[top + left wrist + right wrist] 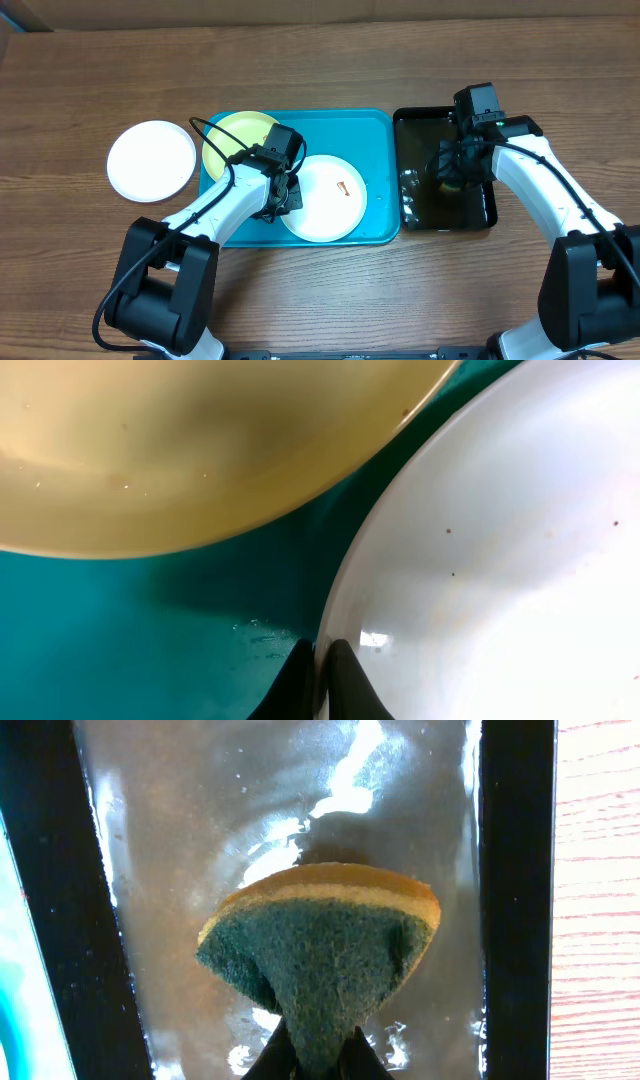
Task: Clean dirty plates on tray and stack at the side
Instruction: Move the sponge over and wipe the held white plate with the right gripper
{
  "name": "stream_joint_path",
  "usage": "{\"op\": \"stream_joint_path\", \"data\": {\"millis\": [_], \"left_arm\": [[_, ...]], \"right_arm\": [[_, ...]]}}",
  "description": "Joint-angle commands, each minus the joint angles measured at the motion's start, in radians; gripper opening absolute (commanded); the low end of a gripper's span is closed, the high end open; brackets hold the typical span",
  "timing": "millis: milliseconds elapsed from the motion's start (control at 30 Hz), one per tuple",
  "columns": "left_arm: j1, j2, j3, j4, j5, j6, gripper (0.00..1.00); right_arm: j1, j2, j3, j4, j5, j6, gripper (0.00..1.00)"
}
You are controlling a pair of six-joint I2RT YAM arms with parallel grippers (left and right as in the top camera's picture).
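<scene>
Left hand is pinched shut on the left rim of the smeared white plate in the blue tray. Right hand squeezes a folded sponge over the black water tray, so that plate sits just to its left. Left arm hides part of the yellow-green plate.

You have the turquoise tray flat on the table. The yellow-green plate sits in its back-left corner. The smeared white plate, marked orange, lies front-right. The plain white plate rests on the table, left of the tray.
</scene>
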Motion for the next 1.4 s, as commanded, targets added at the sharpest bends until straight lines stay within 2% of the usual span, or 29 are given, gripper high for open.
{"op": "stream_joint_path", "data": {"millis": [0, 300, 700, 867, 1000, 1167, 1367], "left_arm": [[0.005, -0.001, -0.008, 0.006, -0.006, 0.018, 0.04], [0.005, -0.001, -0.008, 0.015, -0.006, 0.018, 0.04], [0.005, -0.001, -0.008, 0.024, -0.006, 0.018, 0.04], [0.005, -0.001, -0.008, 0.024, -0.006, 0.018, 0.04], [0.005, -0.001, -0.008, 0.024, -0.006, 0.018, 0.04], [0.005, -0.001, -0.008, 0.023, -0.005, 0.018, 0.04], [0.005, -0.001, -0.008, 0.02, -0.005, 0.018, 0.04]], "right_arm": [[0.005, -0.041, 0.023, -0.008, -0.002, -0.046, 0.04], [0.006, -0.089, 0.047, -0.061, 0.04, 0.016, 0.04], [0.048, -0.138, 0.102, -0.074, 0.012, -0.014, 0.04], [0.167, -0.138, 0.159, -0.078, -0.087, -0.013, 0.04], [0.304, -0.121, 0.156, -0.03, -0.077, 0.0, 0.04], [0.445, -0.061, 0.132, 0.016, 0.059, 0.09, 0.04], [0.519, 0.073, 0.129, 0.065, 0.159, 0.092, 0.04]]}}
